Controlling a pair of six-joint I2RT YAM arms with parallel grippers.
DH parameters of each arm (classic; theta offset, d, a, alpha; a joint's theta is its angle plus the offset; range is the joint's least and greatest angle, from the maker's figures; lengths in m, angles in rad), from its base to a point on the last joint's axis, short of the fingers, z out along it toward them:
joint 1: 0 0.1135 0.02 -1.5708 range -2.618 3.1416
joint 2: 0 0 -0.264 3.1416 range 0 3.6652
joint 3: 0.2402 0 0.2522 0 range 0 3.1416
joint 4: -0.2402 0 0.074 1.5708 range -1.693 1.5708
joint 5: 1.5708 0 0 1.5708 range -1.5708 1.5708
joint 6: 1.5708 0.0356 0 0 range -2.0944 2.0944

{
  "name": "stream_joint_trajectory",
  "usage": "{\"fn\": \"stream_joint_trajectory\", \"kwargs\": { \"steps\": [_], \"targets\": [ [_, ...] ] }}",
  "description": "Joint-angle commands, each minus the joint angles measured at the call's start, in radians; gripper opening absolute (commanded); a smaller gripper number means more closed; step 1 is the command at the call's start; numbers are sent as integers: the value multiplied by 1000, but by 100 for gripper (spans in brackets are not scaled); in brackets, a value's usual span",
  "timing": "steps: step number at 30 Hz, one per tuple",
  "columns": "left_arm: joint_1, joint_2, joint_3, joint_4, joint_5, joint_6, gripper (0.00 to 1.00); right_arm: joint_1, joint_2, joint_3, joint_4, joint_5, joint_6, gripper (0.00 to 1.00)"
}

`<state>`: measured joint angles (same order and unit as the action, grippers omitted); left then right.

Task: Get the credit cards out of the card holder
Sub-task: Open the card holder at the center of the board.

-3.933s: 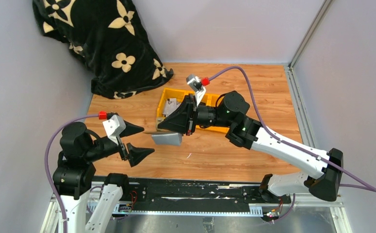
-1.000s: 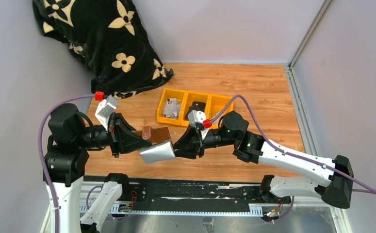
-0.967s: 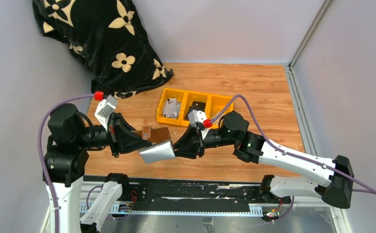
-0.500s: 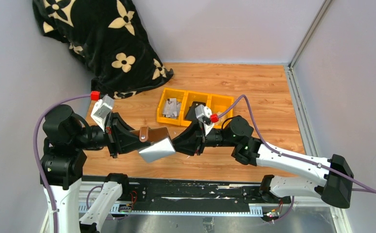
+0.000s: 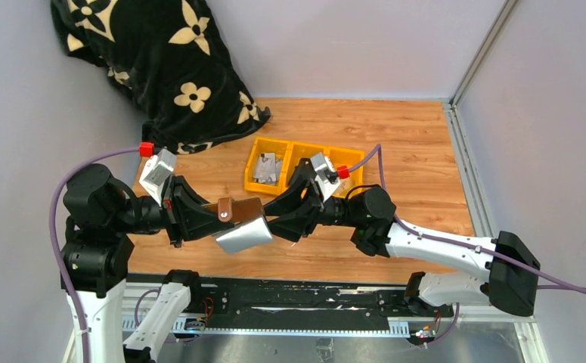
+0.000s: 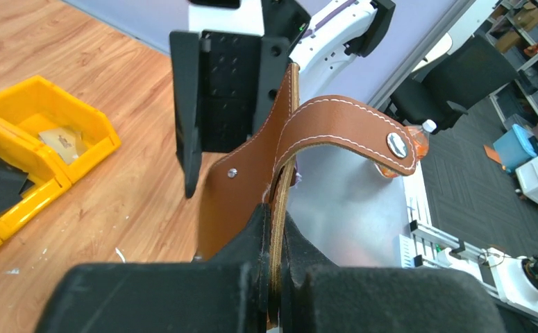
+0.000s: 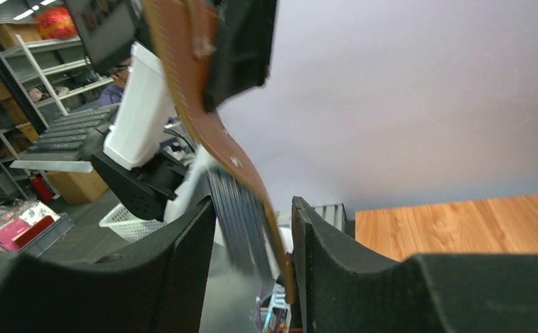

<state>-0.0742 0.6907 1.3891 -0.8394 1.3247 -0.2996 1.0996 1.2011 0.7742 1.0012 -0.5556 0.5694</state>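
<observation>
The card holder [image 5: 238,211], brown leather with a grey inner face [image 5: 246,236], hangs in the air over the table's near side between both arms. My left gripper [image 5: 205,219] is shut on its brown flap; in the left wrist view the leather edge [image 6: 252,173] is pinched between the pads, at my left gripper [image 6: 274,216], and the snap strap [image 6: 349,125] curls above. My right gripper [image 5: 273,219] stands open around the holder's other end. In the right wrist view a grey ribbed stack [image 7: 241,208] and the brown leather [image 7: 203,118] pass between its fingers [image 7: 252,229]. Whether that stack is credit cards or pockets I cannot tell.
A yellow three-compartment bin [image 5: 354,160] sits on the wooden table [image 5: 418,151] behind the grippers, with grey card-like pieces [image 5: 265,166] in its left compartment. A black flowered blanket [image 5: 153,60] fills the back left corner. Walls close the back and right.
The holder, earlier held by my right gripper alone, is now clamped by my left. In the last half second my right jaws have widened; that wrist is slightly lower than earlier.
</observation>
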Motion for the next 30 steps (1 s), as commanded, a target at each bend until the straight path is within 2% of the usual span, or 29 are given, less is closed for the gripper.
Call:
{"fn": "stream_joint_trajectory", "kwargs": {
  "steps": [1, 9, 16, 19, 23, 26, 30],
  "targets": [
    [1, 3, -5, -29, 20, -55, 0, 12, -18, 39, 173, -13, 62, 49],
    [1, 13, 13, -30, 22, -63, 0, 28, 3, 79, 109, -63, 29, 45],
    [0, 28, 43, -29, 27, -76, 0, 32, -5, 37, 126, -241, 86, 43],
    [1, 29, 44, -29, 20, -73, 0, 37, -21, 19, 103, -179, 73, 38],
    [0, 23, 27, -31, 15, -74, 0, 57, -26, 76, -11, -83, 2, 39],
    [1, 26, 34, -30, 16, -85, 0, 74, -13, 142, -98, -94, -46, 40],
    [1, 28, 56, -30, 14, -85, 0, 82, -9, 136, -94, -96, -37, 42]
  ]
}}
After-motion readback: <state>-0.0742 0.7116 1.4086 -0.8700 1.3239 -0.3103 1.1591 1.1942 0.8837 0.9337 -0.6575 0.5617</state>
